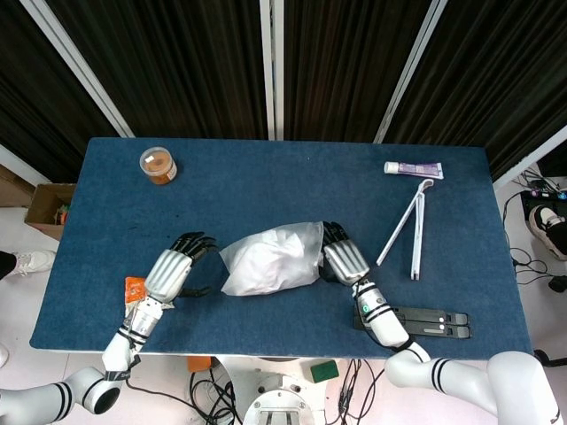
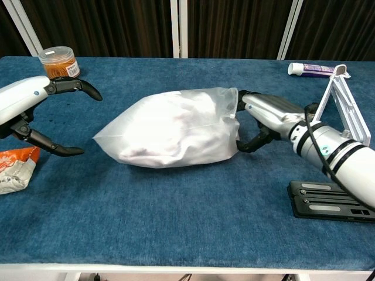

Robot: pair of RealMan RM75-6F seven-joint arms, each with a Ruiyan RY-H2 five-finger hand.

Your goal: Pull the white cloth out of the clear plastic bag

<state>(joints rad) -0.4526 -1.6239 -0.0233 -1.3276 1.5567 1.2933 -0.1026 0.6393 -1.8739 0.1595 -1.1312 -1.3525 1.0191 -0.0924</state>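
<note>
Clear plastic bag [image 2: 170, 132] lies mid-desk [image 2: 176, 216] on its side, white cloth [image 1: 261, 262] bunched inside, mouth facing right hand [image 2: 261, 117]. Right hand at bag mouth, fingers curled round rim; whether it truly pinches film, cannot tell. Left hand [image 2: 26, 111] just off bag's closed end, fingers spread, holding nothing.

Judgement: cloth not yet out. Left hand should pin closed end to desk; right should reach past rim, grasp cloth only, draw away from bag, slowly, or bag slides along.
</note>
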